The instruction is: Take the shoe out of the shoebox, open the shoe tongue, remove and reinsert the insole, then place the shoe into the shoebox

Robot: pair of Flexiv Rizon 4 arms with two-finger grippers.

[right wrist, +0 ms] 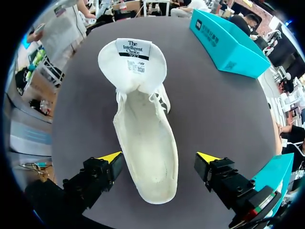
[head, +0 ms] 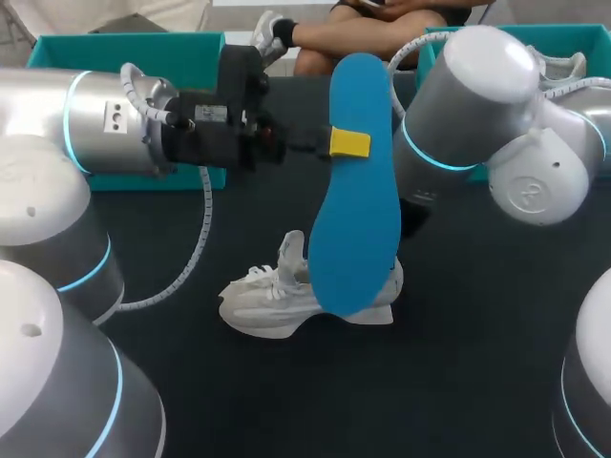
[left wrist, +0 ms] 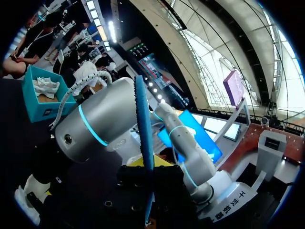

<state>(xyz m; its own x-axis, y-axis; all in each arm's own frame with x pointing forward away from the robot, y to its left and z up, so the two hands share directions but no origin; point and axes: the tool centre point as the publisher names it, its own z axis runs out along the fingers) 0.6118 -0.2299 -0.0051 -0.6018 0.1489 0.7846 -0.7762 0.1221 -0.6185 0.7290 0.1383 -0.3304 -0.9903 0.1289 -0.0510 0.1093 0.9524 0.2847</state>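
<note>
A dark, matte tabletop (head: 477, 382) spreads across the view. At its far right corner, a teal box (head: 573, 34) holds a spare white shoe (head: 563, 67).

a printed label (right wrist: 133, 49) on the shoe tongue (right wrist: 139, 78)

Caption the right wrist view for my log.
Open right gripper hovers over the white shoe on the dark table, tongue folded back, interior exposed.
</note>
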